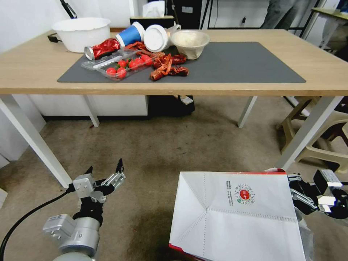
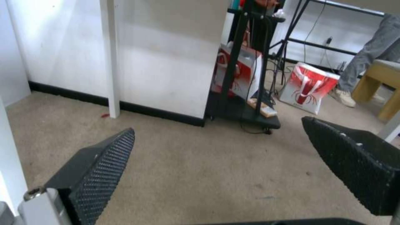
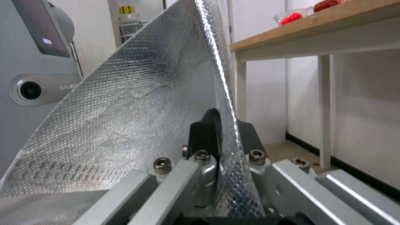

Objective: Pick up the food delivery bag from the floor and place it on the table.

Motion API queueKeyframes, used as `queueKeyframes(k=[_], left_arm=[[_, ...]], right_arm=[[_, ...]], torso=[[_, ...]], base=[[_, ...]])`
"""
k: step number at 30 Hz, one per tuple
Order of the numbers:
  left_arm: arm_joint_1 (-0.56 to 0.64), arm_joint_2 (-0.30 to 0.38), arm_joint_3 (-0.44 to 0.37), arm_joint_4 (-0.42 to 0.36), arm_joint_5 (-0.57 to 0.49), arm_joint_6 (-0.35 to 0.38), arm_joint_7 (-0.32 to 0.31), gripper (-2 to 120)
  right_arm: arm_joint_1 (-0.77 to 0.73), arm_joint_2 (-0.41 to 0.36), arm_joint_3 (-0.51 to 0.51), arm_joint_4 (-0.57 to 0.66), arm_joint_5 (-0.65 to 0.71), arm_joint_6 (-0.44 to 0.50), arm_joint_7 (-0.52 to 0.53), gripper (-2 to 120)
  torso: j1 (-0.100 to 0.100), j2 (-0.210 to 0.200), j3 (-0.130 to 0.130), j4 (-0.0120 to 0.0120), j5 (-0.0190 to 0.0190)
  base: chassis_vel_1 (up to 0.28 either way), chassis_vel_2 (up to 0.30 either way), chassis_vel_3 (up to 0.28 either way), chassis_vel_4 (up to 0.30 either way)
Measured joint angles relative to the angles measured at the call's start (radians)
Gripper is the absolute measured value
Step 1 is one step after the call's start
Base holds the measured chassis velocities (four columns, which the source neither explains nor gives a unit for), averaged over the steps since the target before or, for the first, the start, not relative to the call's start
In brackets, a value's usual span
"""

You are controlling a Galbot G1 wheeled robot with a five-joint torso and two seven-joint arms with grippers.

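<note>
White paper bag (image 1: 235, 214) with red edges and a small round red logo, print too small to read, sits tipped low in front of you above the carpet (image 1: 152, 152), short of the table (image 1: 319, 61). Your right gripper (image 3: 223, 137) is clamped on its foil-lined wall, seen close in the right wrist view. Your left gripper (image 1: 105, 172) hangs spread, holding nothing, left of the bag.

Open mat (image 1: 239, 63) on the right half of the table (image 1: 261, 36), bare of anything. Left half crowded: white bowl (image 1: 81, 33), crushed can (image 1: 102, 48), tomato tray (image 1: 119, 64), cups (image 1: 145, 35), paper bowl (image 1: 190, 42), crayfish shells (image 1: 167, 67). Below, bare carpet (image 1: 145, 152) between the white table legs (image 1: 36, 145), with the bag (image 1: 235, 217) pinched at its foil-lined edge by the right gripper (image 1: 295, 195), blocking the lower right, a plastic stool (image 1: 322, 137) beyond the right leg, and the left gripper (image 1: 105, 173) spread wide over open floor.
</note>
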Motion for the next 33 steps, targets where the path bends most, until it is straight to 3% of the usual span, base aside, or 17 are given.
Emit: queueKeyframes(k=[33], left_arm=[[0.004, 0.004, 0.001, -0.003, 0.008, 0.005, 0.002, 100]], right_arm=[[0.000, 0.004, 0.001, 0.008, -0.002, 0.004, 0.009, 0]], torso=[[0.035, 0.125, 0.091, 0.0000, 0.0000]], base=[[0.000, 0.000, 0.000, 0.000]])
